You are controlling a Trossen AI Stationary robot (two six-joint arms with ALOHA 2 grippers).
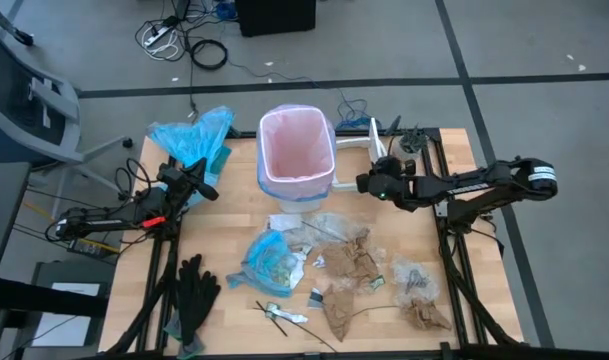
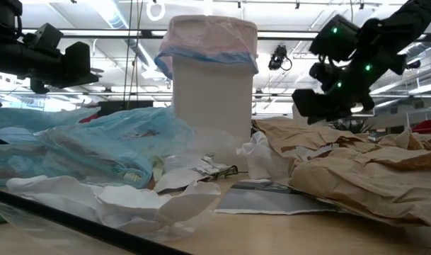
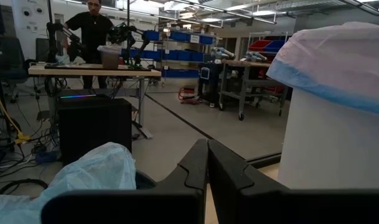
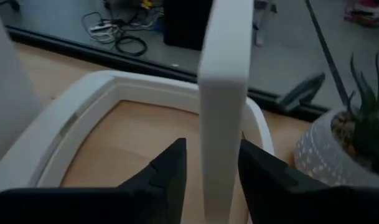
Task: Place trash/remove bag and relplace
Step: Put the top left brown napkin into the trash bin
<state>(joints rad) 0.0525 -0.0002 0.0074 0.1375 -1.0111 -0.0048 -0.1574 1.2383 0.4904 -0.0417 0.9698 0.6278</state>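
Observation:
A white bin (image 1: 296, 185) lined with the pale pink bag (image 1: 296, 140) stands at the table's far middle; it also shows in the low view (image 2: 214, 92). Trash lies near the front: brown paper pieces (image 1: 349, 262), clear film (image 1: 416, 275), black utensils (image 1: 274, 315). My right gripper (image 1: 374, 172) is right of the bin, its fingers on either side of the upright white flap (image 4: 223, 93) of a white lid frame (image 4: 83, 106) that lies on the table. My left gripper (image 1: 206, 185) is shut and empty, left of the bin. My right gripper has the lid's upright white flap between its two open fingers, not gripped. The fingers come slanting down from the table's near side. The flap stands on edge, and the lid's frame (image 1: 349, 140) lies on the table beyond it.
A light-blue plastic bag (image 1: 189, 135) sits at the far left corner, another blue bag (image 1: 269, 260) among the trash. Black gloves (image 1: 194, 295) lie at the front left. A small potted plant (image 1: 412, 138) stands right of the lid. A person stands far off in the room (image 3: 93, 31).

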